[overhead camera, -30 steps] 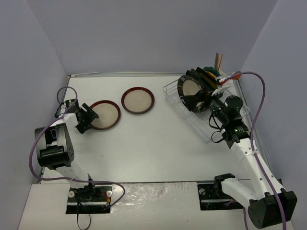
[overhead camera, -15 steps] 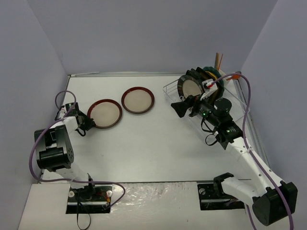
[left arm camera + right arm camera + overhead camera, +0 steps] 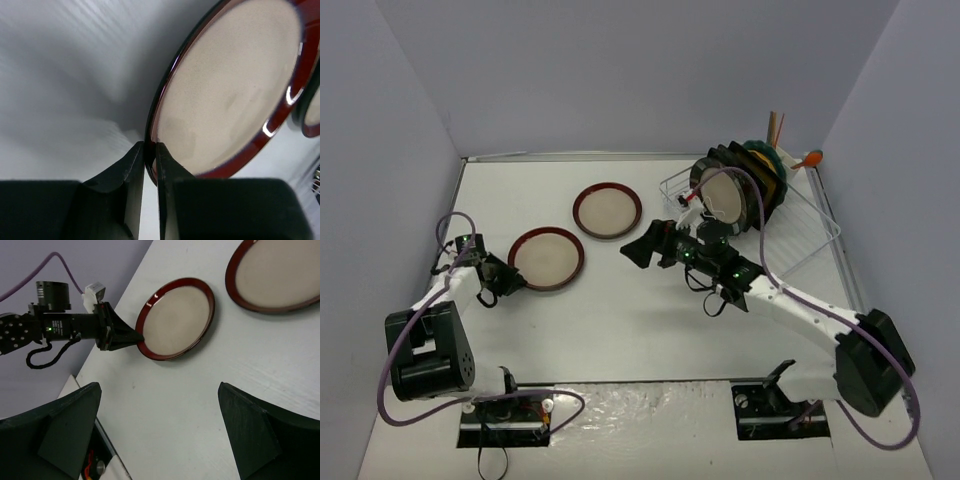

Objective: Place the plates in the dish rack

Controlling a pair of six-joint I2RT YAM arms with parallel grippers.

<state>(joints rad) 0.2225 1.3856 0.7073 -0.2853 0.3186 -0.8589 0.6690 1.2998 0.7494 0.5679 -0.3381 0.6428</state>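
A round cream-centred plate with a red-brown rim (image 3: 547,258) lies at the left of the table. My left gripper (image 3: 510,273) is shut on its left rim. In the left wrist view the two fingers (image 3: 131,170) pinch the dark rim of that plate (image 3: 230,85). A second plate of the same kind (image 3: 607,210) lies flat behind it. My right gripper (image 3: 638,250) hangs open over the middle of the table with nothing in it. From the right wrist view (image 3: 159,390) both plates (image 3: 177,317) (image 3: 277,275) show. The white wire dish rack (image 3: 810,235) holds several upright plates (image 3: 725,195).
Wooden utensils (image 3: 778,128) and an orange-tipped one (image 3: 812,158) stick up at the rack's far corner. Grey walls close the table on the left, back and right. The left arm's purple cable (image 3: 445,225) loops near the left wall.
My left gripper closed on the near plate's rim, and the plate shifted a little toward the front right. The right arm swung left from the rack to the table's middle.
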